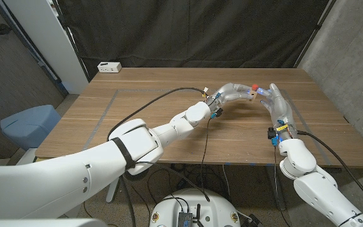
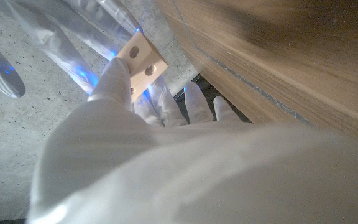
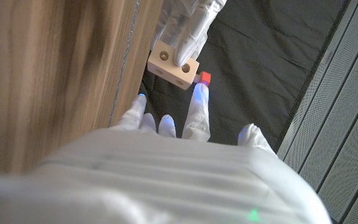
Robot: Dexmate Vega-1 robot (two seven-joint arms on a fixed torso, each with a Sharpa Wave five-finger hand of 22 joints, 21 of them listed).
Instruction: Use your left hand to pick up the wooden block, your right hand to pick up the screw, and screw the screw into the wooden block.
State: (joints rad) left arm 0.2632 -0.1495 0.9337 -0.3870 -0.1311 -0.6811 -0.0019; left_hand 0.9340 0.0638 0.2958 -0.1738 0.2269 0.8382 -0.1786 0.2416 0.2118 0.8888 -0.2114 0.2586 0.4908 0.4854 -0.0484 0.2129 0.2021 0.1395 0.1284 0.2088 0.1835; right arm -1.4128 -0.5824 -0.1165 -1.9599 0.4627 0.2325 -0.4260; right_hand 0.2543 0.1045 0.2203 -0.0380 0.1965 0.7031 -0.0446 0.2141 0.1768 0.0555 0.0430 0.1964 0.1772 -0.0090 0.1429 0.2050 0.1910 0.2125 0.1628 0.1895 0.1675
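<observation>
- Centrally, the wooden block (image 3: 173, 67) is seen raised above the table (image 1: 169, 120), gripped by the left hand (image 1: 232, 94); in the left wrist view the block (image 2: 143, 64) is shown pale and rectangular, with round holes in its face, clasped by the fingers.
- At one end of the block, the screw (image 3: 205, 78) is marked by its red head; in the head view the same red head (image 1: 254, 87) is seen between the two hands.
- Against the screw, a fingertip (image 3: 200, 93) of the right hand (image 1: 277, 104) is placed; whether the screw is actually pinched cannot be told from the pictures.
- Both hands are met over the far right part of the table, fingertips almost touching.
- Along the left arm (image 1: 169, 129) a black cable (image 1: 162, 96) is looped above the table top.
- On the far left corner of the table, a small white box (image 1: 109, 67) is seen.
- Behind the table, a black curtain (image 1: 194, 31) is hung.
</observation>
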